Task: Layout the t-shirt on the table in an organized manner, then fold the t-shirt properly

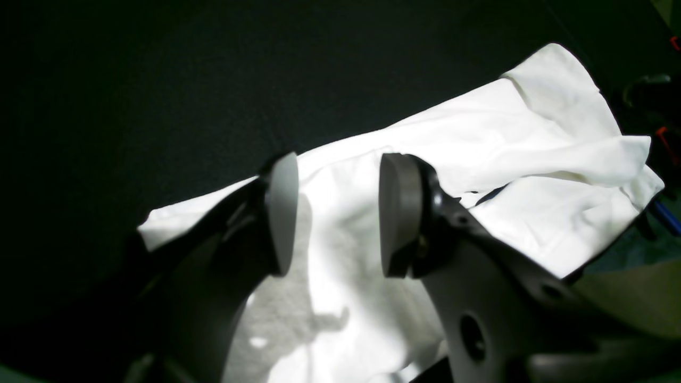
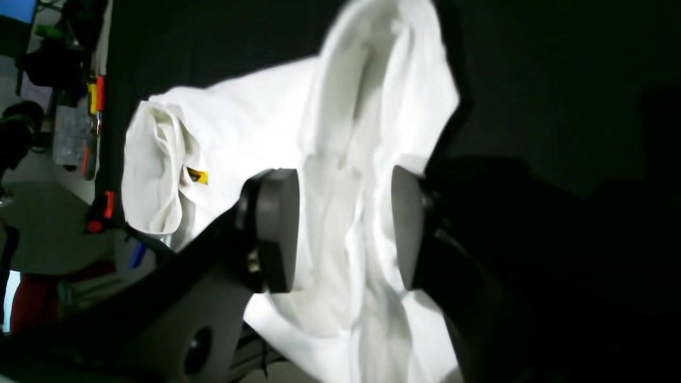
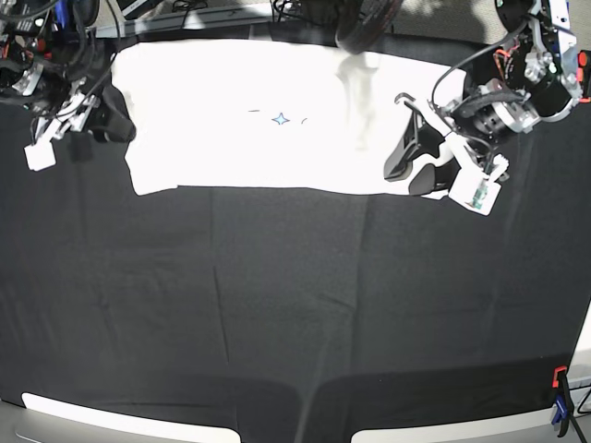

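The white t-shirt (image 3: 268,115) lies spread in a wide strip along the far side of the black-draped table (image 3: 295,305), mostly plain white with a small blue star mark showing. My left gripper (image 3: 414,171) hovers over the shirt's right end, near its front edge. It is open, and wrinkled t-shirt cloth (image 1: 505,133) shows below the left gripper (image 1: 338,213). My right gripper (image 3: 115,118) sits at the shirt's left end, also open. The right gripper (image 2: 343,229) hangs above bunched t-shirt folds (image 2: 367,106) with a small yellow tag (image 2: 197,175). Neither gripper is clamped on the cloth.
A red and blue clamp (image 3: 559,397) grips the table's front right corner. More red clamps (image 2: 109,205) stand along the edge by the shirt in the right wrist view. Cables and equipment (image 3: 37,28) crowd the far left corner. Black cloth spans the table's front.
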{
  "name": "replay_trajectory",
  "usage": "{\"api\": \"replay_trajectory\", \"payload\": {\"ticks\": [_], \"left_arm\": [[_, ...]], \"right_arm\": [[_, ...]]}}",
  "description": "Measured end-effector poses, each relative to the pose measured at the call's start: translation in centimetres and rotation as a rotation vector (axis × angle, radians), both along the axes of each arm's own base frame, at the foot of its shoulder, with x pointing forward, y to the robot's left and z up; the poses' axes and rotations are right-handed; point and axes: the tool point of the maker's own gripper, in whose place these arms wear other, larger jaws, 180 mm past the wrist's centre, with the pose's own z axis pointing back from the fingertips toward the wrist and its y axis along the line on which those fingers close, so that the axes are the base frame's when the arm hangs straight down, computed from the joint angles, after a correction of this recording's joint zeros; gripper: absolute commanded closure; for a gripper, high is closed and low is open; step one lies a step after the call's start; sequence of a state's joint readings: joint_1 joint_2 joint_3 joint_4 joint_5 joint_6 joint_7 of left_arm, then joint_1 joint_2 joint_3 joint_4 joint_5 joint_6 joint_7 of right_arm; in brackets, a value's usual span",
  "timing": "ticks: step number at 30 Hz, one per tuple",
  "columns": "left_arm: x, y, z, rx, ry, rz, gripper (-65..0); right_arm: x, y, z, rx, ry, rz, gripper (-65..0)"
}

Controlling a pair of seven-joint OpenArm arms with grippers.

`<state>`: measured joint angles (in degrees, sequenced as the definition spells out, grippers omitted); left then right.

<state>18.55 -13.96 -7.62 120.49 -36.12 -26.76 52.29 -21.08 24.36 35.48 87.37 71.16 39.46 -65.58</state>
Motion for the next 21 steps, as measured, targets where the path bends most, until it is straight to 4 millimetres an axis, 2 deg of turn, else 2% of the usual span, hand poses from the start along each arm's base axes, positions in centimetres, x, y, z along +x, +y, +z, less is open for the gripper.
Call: {"api": "replay_trajectory", "payload": {"ticks": [5, 13, 21], "left_arm": [[0.0, 0.0, 0.0, 0.000, 0.000, 0.000, -23.2], [0.0, 0.0, 0.0, 0.000, 0.000, 0.000, -23.2], [0.0, 0.0, 0.0, 0.000, 0.000, 0.000, -23.2]], "right_arm": [[-0.4, 0.3, -0.4, 0.003, 0.015, 0.010, -26.7], [-2.2, 4.3, -3.0, 0.017, 0.113, 0.140, -26.7], [-1.9, 4.2, -2.9, 0.006, 0.111, 0.146, -26.7]]}}
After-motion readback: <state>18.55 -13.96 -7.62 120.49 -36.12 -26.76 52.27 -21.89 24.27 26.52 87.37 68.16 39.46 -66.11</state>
